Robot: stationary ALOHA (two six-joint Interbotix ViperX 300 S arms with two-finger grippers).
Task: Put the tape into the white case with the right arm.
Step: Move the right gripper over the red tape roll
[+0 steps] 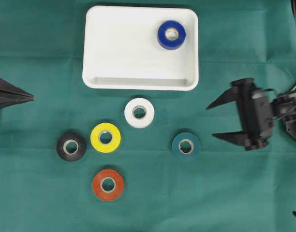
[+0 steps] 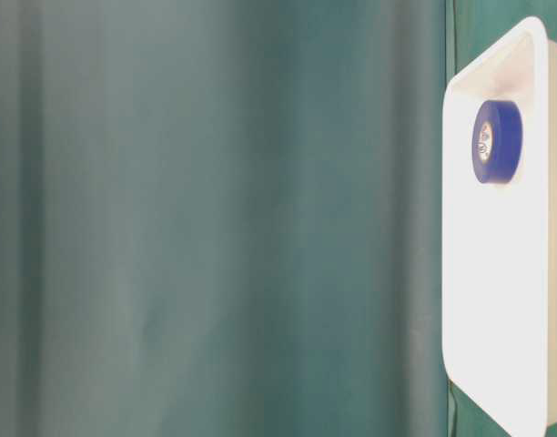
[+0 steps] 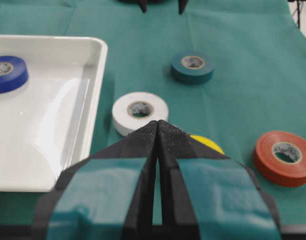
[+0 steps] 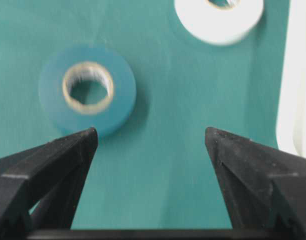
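My right gripper [image 1: 214, 119] hangs with jaws wide and empty, near the teal tape [image 1: 186, 146]. Step in hand: approach (judged). Next, I must centre the jaws over that roll, then descend. One blue tape [image 1: 171, 35] lies in the white case [image 1: 104, 48]; my left gripper [image 3: 157, 127] rests with jaws closed.

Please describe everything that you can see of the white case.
The white case is a shallow rectangular tray with rounded corners and a raised rim; it looks like glossy plastic. It lies flat on the green cloth at the far middle of the table, long side across the overhead view. Inside, one blue tape roll lies flat near the far right corner; the rest of its floor is bare. No claw touches it. The white roll lies just outside its near rim, apart from it.
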